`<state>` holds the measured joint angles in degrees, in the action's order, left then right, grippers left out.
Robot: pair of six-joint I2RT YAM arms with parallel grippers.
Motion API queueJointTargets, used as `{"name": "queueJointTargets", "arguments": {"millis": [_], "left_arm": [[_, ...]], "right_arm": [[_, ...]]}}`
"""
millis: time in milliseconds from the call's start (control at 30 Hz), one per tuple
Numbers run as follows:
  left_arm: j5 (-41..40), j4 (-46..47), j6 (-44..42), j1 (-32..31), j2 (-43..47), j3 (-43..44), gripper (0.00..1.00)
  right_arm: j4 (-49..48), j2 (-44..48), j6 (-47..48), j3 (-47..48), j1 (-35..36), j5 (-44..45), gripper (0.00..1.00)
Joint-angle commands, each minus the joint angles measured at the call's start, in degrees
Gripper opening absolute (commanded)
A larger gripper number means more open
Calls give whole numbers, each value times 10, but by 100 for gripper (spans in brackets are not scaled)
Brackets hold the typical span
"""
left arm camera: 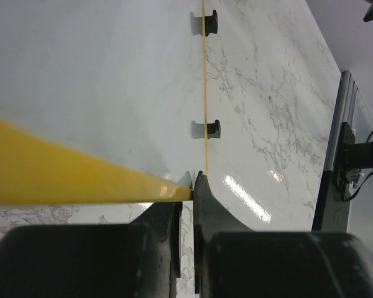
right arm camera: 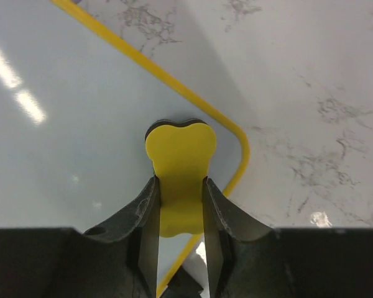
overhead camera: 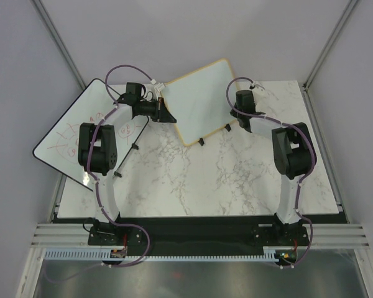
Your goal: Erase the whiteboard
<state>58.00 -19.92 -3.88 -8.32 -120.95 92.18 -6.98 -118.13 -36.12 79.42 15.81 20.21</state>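
The whiteboard [overhead camera: 196,99], with a tan frame and two small black feet [overhead camera: 201,141], lies at an angle on the marble table. My left gripper [overhead camera: 165,113] is at its left edge. In the left wrist view that gripper [left arm camera: 189,192] is shut on the yellow frame [left arm camera: 81,177], with the white surface [left arm camera: 99,81] beyond. My right gripper [right arm camera: 180,180] is shut on a yellow bone-shaped eraser [right arm camera: 180,152]. The eraser rests on the board's surface [right arm camera: 68,124] near a rounded corner. No marks show on the surface in these views.
A larger black-edged whiteboard [overhead camera: 74,133] with red scribbles lies at the left, overhanging the table's left edge, under my left arm. The marble tabletop [overhead camera: 224,180] stretches in front of both boards. Enclosure walls stand close on both sides.
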Motion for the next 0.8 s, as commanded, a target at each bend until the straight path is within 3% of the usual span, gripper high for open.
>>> {"name": "queueJointTargets", "arguments": {"millis": [0,233,633,767], "left_arm": [[-25,27,-91,-13,23,0,2],[-27,26,-92,-14,26,-2,2],[-32,26,-99,-14,33,-10,2],[-32,23,-104,-14,34,-11,2]], "right_arm": [[34,-29,-4,-34,4,-15,0],[59,-27,36,67,20,11,0],[132,-156,104,419,55,19,0],[136,-159,107,394,53,49,0]]}}
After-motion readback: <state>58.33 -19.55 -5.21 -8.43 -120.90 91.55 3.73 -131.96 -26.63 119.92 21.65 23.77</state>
